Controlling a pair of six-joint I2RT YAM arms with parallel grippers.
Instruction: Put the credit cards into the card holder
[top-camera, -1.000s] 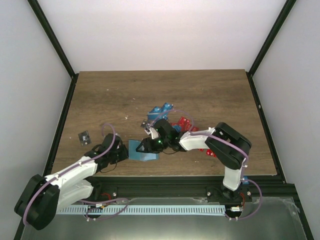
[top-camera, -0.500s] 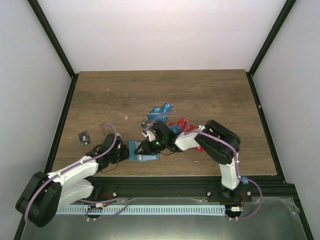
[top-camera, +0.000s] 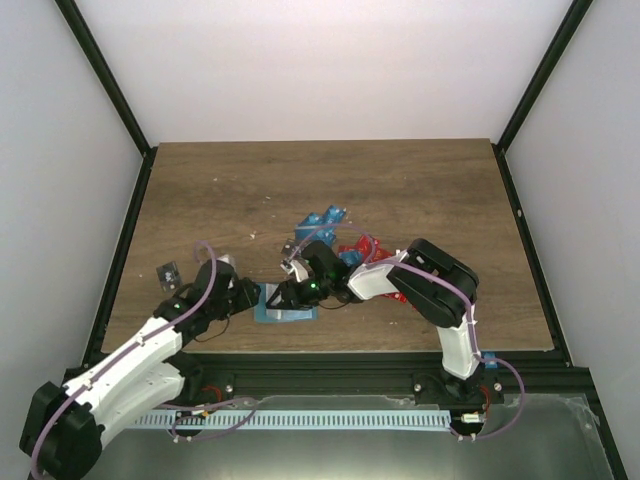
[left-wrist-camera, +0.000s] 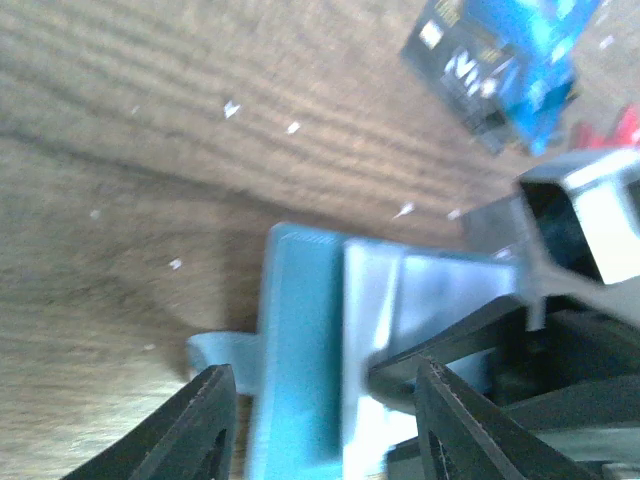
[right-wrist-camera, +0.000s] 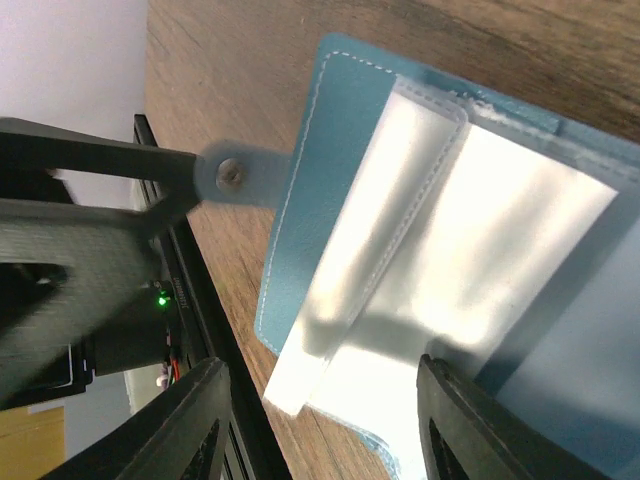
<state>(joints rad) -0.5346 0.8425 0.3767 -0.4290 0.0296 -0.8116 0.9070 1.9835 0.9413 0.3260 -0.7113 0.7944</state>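
Left hand (left-wrist-camera: 320, 372) and right hand (right-wrist-camera: 318, 365) gape at open card holder (right-wrist-camera: 300, 230)

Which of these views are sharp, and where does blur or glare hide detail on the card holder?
Left wrist view: somewhat soft, with the card holder's near edge blurred at the fingertips. Right wrist view: mostly sharp, but strong glare whitens the holder's clear sleeves. Top external view: evenly lit and sharp, though the holder is small there.
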